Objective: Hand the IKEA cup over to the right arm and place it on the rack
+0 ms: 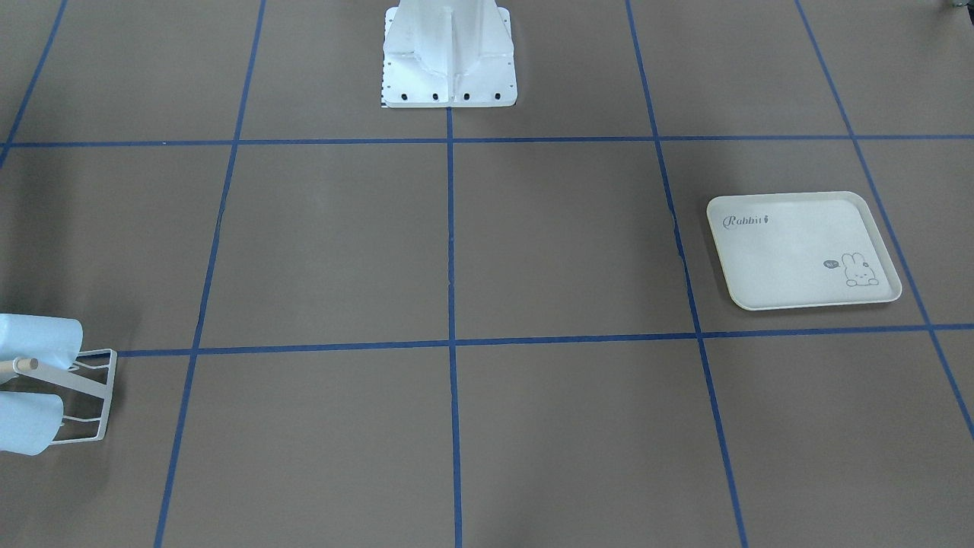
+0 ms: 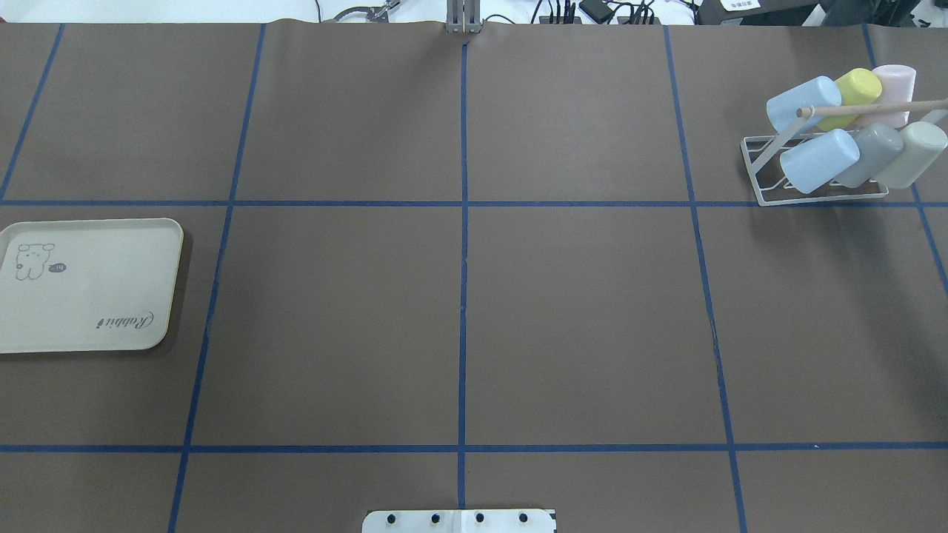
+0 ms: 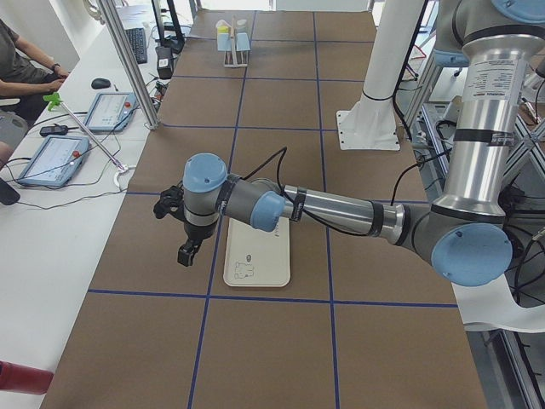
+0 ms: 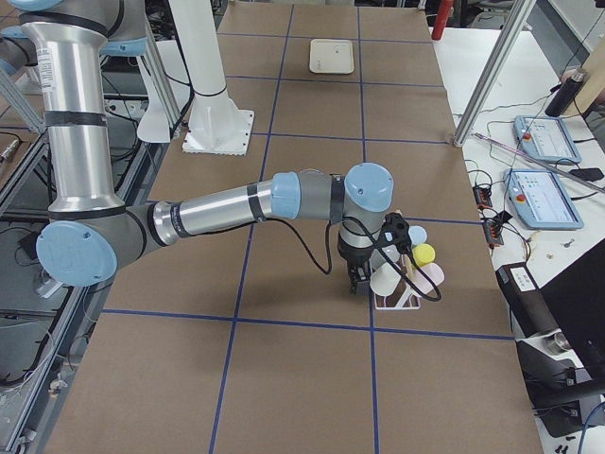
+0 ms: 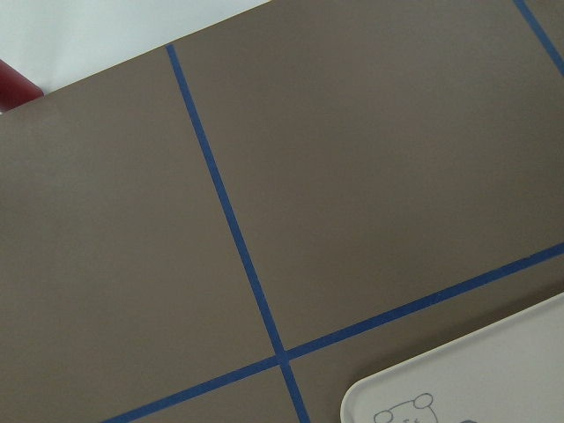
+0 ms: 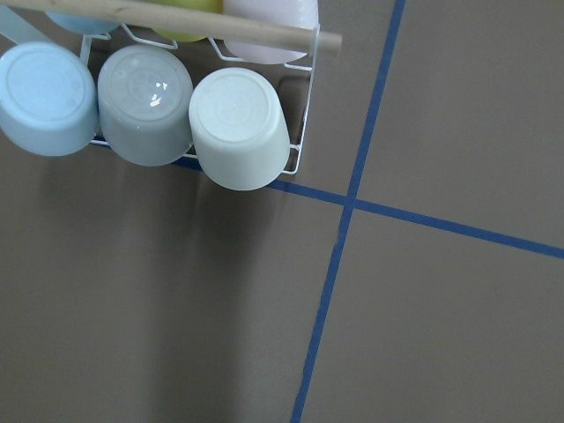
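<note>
Left gripper (image 3: 189,252): mine, hanging over the brown table (image 2: 578,318) near the cream rabbit-print tray (image 2: 96,296). Right gripper (image 4: 357,280): mine, just beside the white wire rack (image 2: 763,189). Both show only in the side views, so I cannot tell whether my fingers are spread or closed. IKEA cups (image 2: 803,104), six, all tilted on the rack at the table's far right corner: two light blue, one yellow cup (image 2: 858,89), one pink cup (image 2: 895,83), one grey cup (image 2: 874,152), one pale green cup (image 2: 917,152).
</note>
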Tool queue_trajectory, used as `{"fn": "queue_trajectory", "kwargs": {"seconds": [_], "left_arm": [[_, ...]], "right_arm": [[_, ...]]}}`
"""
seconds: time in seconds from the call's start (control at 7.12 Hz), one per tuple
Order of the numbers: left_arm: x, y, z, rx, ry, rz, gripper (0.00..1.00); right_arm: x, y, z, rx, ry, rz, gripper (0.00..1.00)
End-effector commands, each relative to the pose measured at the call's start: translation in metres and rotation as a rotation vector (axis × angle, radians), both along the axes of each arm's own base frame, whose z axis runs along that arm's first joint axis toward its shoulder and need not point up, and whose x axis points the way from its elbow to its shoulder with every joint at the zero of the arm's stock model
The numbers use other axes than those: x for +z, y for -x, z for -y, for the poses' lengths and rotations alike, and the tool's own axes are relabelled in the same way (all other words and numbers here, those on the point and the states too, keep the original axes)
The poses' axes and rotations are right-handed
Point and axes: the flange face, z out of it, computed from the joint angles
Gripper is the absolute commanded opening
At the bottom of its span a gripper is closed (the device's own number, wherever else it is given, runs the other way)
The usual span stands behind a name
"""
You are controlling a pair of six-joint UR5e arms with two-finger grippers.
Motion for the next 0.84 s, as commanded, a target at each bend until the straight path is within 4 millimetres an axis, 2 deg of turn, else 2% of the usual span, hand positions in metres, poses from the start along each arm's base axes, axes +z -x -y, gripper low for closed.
{"fn": "queue_trajectory", "kwargs": {"seconds": [0.0,0.14,0.42,0.7], "left_arm": [[0.028,0.003,-0.055,-0.001,-0.031,0.004,1.0],[0.021,0.003,-0.062,-0.001,-0.052,-0.002,1.0],[0.014,0.002,-0.05,-0.003,-0.017,-0.001,1.0],[0.007,0.001,-0.051,-0.003,-0.026,-0.003,1.0]], "right_arm": [[0.006,0.009,-0.004,-0.019,-0.007,-0.002,1.0],[0.008,0.017,-0.004,-0.035,-0.013,-0.006,1.0],[0.012,0.042,0.0,-0.097,-0.017,-0.069,1.0],[0.01,0.047,0.001,-0.1,-0.016,-0.071,1.0]]}}
